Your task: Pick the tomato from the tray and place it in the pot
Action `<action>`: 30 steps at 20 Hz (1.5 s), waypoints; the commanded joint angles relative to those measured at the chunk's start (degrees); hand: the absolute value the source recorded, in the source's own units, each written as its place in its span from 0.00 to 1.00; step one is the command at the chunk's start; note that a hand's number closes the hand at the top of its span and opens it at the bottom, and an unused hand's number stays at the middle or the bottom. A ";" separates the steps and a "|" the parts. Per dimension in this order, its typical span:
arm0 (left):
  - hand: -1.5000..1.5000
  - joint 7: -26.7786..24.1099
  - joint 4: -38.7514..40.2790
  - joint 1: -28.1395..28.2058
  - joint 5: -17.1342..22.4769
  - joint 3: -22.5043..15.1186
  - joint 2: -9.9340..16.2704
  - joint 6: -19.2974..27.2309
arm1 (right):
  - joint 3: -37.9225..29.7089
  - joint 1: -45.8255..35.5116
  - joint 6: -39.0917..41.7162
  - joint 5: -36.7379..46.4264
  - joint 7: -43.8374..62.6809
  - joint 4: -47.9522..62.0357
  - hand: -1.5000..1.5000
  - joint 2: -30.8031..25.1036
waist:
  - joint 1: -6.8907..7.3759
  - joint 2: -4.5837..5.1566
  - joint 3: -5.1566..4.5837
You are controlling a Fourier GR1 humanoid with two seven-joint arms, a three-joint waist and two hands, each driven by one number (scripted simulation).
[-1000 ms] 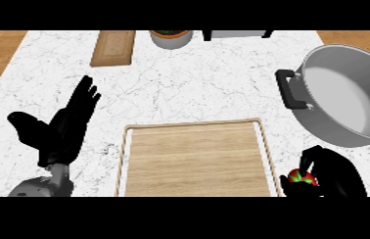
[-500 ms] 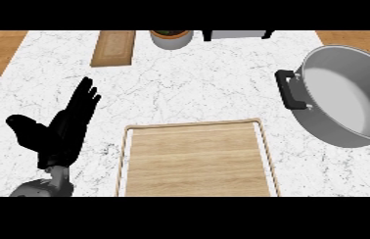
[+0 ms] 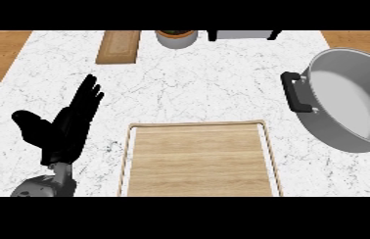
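One hand point(image 3: 61, 128) showing for us: our left is resting open at the left edge, fingers pointing up, beside the tray point(image 3: 198, 159). Pot point(image 3: 339, 103) is sitting far right.

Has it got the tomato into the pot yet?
Can't tell. The wooden tray holds no tomato, so it looks picked up. The visible part of the pot shows none, and the right hand is out of view. The left hand rests open.
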 commanded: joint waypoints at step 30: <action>0.50 0.49 0.68 -1.20 -2.44 1.02 -4.05 -3.62 | 23.40 -39.35 3.64 3.06 12.70 36.22 0.00 5.85 | 2.59 0.46 0.08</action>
